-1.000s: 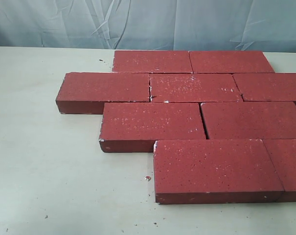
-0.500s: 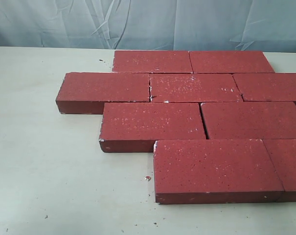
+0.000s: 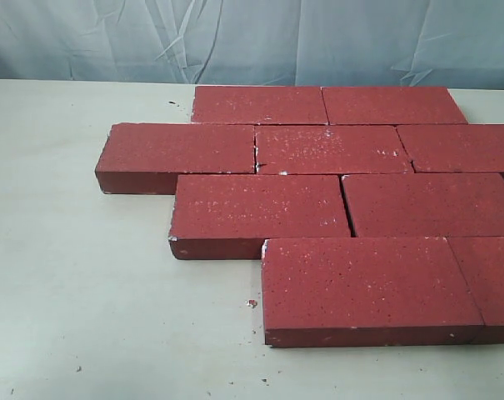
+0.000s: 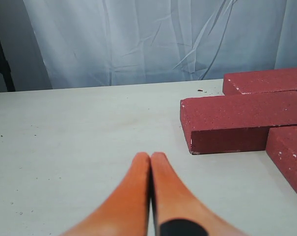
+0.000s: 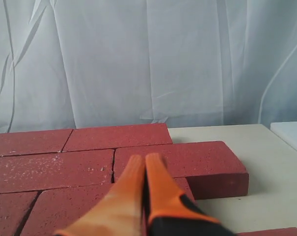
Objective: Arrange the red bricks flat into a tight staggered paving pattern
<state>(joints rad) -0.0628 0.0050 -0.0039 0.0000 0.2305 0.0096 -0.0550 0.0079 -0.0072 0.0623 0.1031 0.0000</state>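
the left gripper (image 4: 150,156) has its orange fingers (image 4: 133,191) pressed together on nothing, poised over the bare pale bench (image 3: 85,275) and apart from the left edge of the paving. the right gripper (image 5: 144,158) is likewise clenched and empty, its tips over the brickwork (whether they touch a brick face i cannot tell). neither arm shows in the exterior view

the dark-red rectangular paver bricks (image 3: 331,148), rough and white-speckled, all lie flat on the bench in four rows. the nearest row (image 3: 368,287) has one full brick with a second butted against its right end and cut off by the frame edge. the second row (image 3: 260,208) holds two bricks, set further left so its joint does not line up with the one in front; a thin dark seam (image 3: 346,204) between them looks a little wider than the other joints. the third row (image 3: 181,148) holds three bricks, stepped left again, the left pair meeting at a chipped joint (image 3: 256,154). the far row (image 3: 258,104) holds two bricks end to end, set in from the third row's left end, just before the white curtain (image 3: 235,33)

by my reading the job is close to finished: nine bricks counted, none standing, stacked or loose, every row offset from its neighbour, long sides touching. what may be left is only tightening, chiefly closing that seam in the second row, and i cannot judge the right side, which runs out of view
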